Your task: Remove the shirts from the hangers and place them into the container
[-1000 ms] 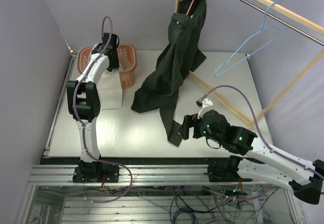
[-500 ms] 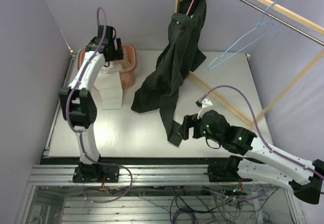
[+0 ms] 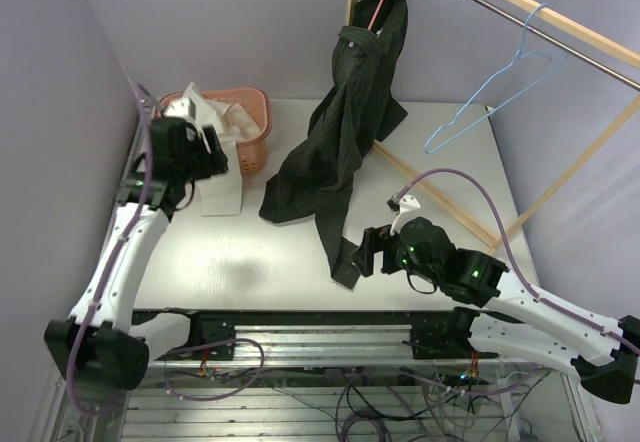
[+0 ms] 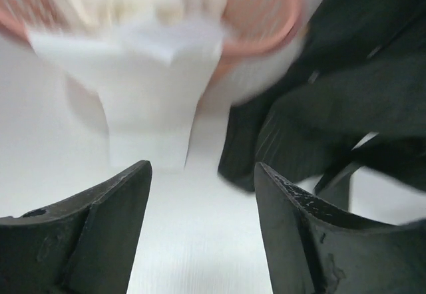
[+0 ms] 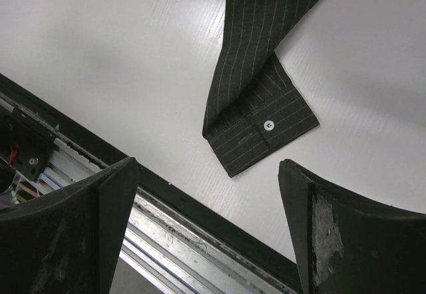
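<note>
The white shirt (image 3: 222,188) lies bunched in the salmon container (image 3: 254,148), with one part draped over its front wall onto the table. My left gripper (image 3: 210,150) hovers just in front of it, open and empty; its wrist view is blurred and shows the white shirt (image 4: 156,88) and the container (image 4: 266,14) ahead. The dark pinstriped shirt (image 3: 345,132) hangs from the pink hanger (image 3: 376,4), its lower half trailing on the table. My right gripper (image 3: 358,254) stands open above that shirt's cuff (image 5: 259,131). The blue hanger (image 3: 490,92) hangs bare on the rail.
A wooden rack frame (image 3: 450,202) crosses the table's right side, with its metal rail (image 3: 520,20) overhead. Purple walls close in on the left and back. The table's near edge and aluminium frame (image 5: 173,221) lie right under my right gripper.
My left gripper has opened, let go of the white shirt at the container and drawn back toward the near left. The blue hanger swings slightly. The right arm has not moved.
</note>
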Controlling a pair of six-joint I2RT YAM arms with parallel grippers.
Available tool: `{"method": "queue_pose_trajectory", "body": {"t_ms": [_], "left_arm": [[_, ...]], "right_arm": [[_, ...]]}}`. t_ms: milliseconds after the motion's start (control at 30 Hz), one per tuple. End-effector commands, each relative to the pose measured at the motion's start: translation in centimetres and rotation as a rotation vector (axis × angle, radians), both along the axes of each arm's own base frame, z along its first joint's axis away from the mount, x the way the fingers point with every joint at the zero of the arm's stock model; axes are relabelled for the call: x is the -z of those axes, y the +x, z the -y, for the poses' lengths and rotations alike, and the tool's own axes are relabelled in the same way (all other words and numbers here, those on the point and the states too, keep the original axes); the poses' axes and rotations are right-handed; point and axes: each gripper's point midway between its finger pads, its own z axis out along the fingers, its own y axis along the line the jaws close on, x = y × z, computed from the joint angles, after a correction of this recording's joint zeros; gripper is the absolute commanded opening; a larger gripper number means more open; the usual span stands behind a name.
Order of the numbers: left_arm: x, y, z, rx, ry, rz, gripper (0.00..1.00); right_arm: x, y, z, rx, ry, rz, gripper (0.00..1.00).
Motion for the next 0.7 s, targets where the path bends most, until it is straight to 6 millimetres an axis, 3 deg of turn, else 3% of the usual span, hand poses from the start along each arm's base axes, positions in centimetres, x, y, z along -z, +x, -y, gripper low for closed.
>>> {"method": "queue_pose_trajectory", "body": {"t_ms": [0, 167, 433, 500, 667], "left_arm": [[7.9, -1.5, 1.3, 0.017, -0.065, -0.177, 0.75], [10.2, -1.2, 0.8, -0.012, -0.050, -0.214, 0.79], [17.2, 0.0, -0.2, -0.109, -0.014, -0.366, 0.84], [17.9, 0.5, -0.4, -0.131, -0.006, -0.397, 0.84], [18.4, 0.5, -3.0, -0.297, 0.056, -0.404, 0.85]], "right_arm": [[-0.5, 0.0, 0.1, -0.001, 0.002, 0.012, 0.86], [-0.4, -0.3, 0.5, 0.012, 0.029, 0.006, 0.86], [0.3, -0.9, 0.8, 0.024, 0.060, -0.016, 0.86], [0.5, -0.9, 0.9, 0.026, 0.059, -0.019, 0.86], [0.6, -0.9, 0.9, 0.027, 0.060, -0.020, 0.86]]}}
